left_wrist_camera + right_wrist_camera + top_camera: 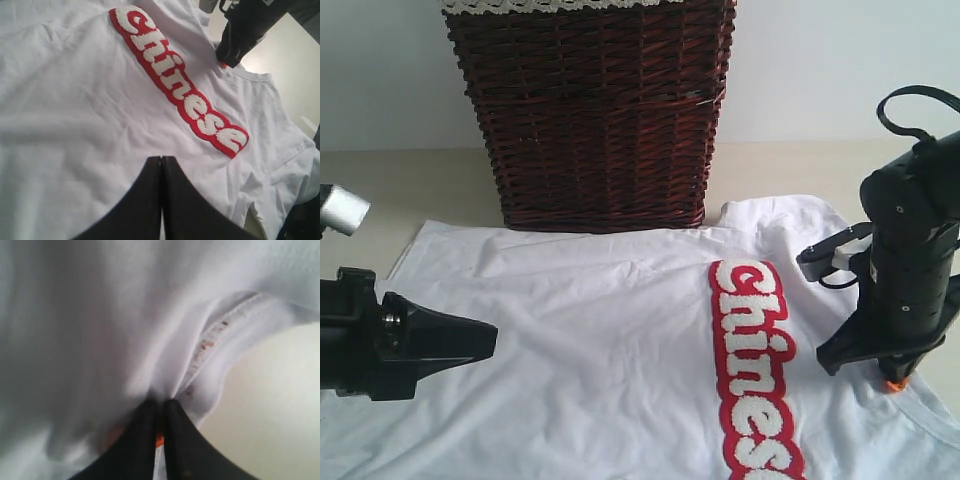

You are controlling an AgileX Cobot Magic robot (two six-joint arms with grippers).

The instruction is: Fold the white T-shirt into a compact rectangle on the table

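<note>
The right tool stands tip-down on the collar of the white T-shirt. Its jaws are drawn together with a fold of white fabric gathered at them, which I read as a grasp on the shirt at the neck edge. A spot of orange shows at the jaw tips; I cannot tell whether it is a tag or part of the tool. The left tool is clenched on nothing and hovers over the cloth at the opposite end of the garment, its tip aimed towards the right tool.

Governing relation:

1. The shirt lies spread face up on the desk. Nearly all of it extends away from the right tool, towards the left tool.
2. Its neck-to-hem axis runs along the line joining the two tools, with the neck pointing at the right tool.
3. The red-outlined lettering lies just beside the right tool, on the side facing the left tool. Its long axis runs across that line.
4. One sleeve lies off to the side of the right tool, towards the wicker basket.

In my judgement the right arm is the nearer one for any fold that starts at the neck. Such a fold would carry the collar along the long axis, over the lettering, towards the left tool. A single-point grasp is likely to bunch the cloth rather than lay a straight crease.
</note>
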